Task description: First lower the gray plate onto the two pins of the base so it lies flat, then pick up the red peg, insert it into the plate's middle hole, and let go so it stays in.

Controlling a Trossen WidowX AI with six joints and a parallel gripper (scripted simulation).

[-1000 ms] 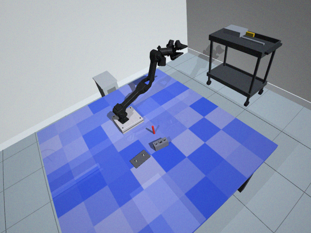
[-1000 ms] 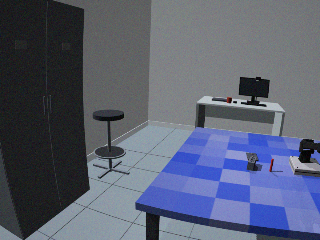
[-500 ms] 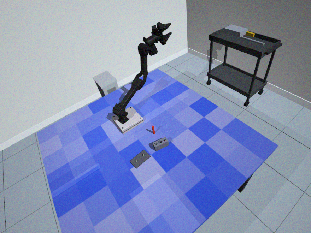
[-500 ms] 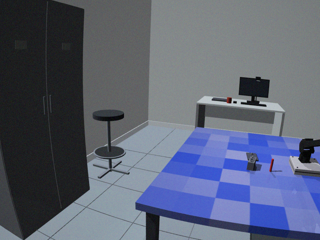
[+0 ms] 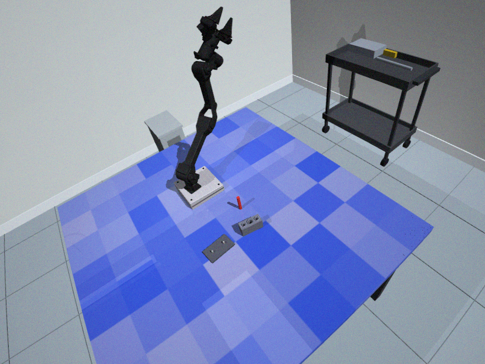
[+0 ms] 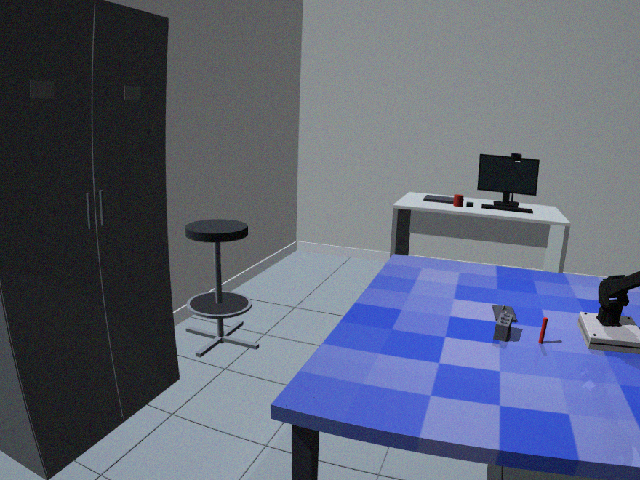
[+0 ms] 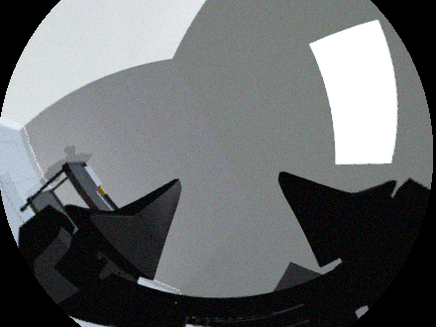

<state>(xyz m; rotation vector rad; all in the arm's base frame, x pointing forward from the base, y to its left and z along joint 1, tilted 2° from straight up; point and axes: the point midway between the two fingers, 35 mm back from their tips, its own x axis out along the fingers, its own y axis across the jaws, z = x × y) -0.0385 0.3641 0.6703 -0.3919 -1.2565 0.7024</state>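
The gray plate (image 5: pixel 251 228) (image 6: pixel 501 333), a thick block with three holes facing up, stands on the table beside the base, not on its pins. The base (image 5: pixel 218 252) (image 6: pixel 497 310) is a flat dark slab with two short light pins pointing up; the plate partly hides it in the exterior view. The red peg (image 5: pixel 239 203) (image 6: pixel 543 330) stands upright on the table, between the plate and the arm's mount. My gripper (image 5: pixel 226 13) (image 7: pixel 231 181) is open and empty, raised high above the table and pointing upward, far from all three. It is out of view in the exterior view.
The arm's pale mounting block (image 5: pixel 208 192) (image 6: pixel 603 336) sits near the peg on the blue checkered table (image 5: pixel 319 265) (image 6: pixel 469 381). A black trolley (image 5: pixel 366 67) (image 7: pixel 86 186) stands beyond the table. A stool (image 6: pixel 216 229) and a white desk (image 6: pixel 427 214) stand off the table.
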